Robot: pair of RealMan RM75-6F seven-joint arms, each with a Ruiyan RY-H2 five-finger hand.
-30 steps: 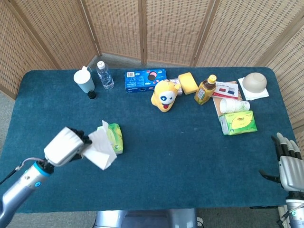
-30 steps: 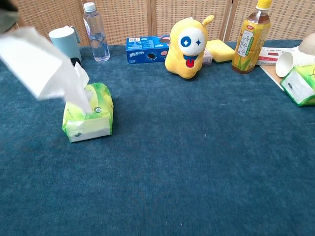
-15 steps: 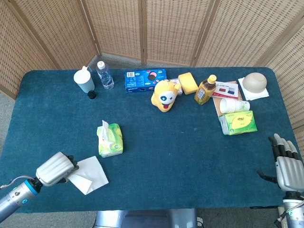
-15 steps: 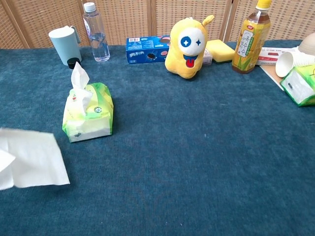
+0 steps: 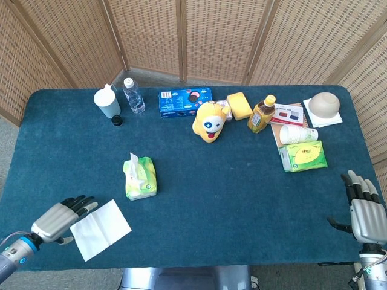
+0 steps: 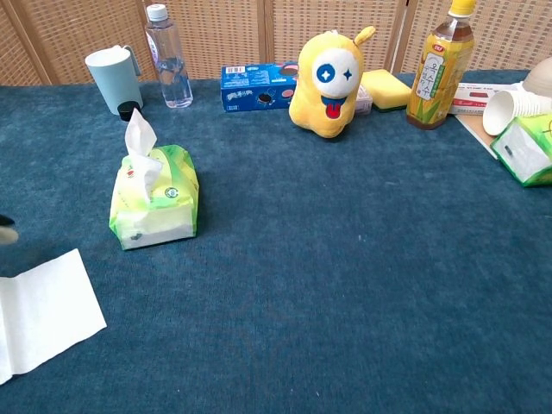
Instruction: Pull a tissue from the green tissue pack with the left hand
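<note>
The green tissue pack (image 5: 140,178) (image 6: 155,201) lies left of the table's middle, with a white tissue tip sticking up from its slot. A pulled white tissue (image 5: 100,229) (image 6: 45,312) lies flat on the blue cloth near the front left edge. My left hand (image 5: 61,216) rests just left of that sheet, fingers spread, fingertips at its edge, holding nothing. In the chest view only a blurred fingertip shows at the left border. My right hand (image 5: 364,206) hangs open at the front right corner, away from everything.
Along the back stand a pale cup (image 5: 107,103), a water bottle (image 5: 133,95), a blue cookie box (image 5: 185,102), a yellow plush toy (image 5: 210,121), a sponge (image 5: 240,105) and a tea bottle (image 5: 261,114). A second green pack (image 5: 303,156) and paper cups (image 5: 297,133) lie at right.
My left hand carried the tissue down from beside the pack to the front left of the table, let go of it and opened. The sheet now lies flat. The right hand stayed put.
</note>
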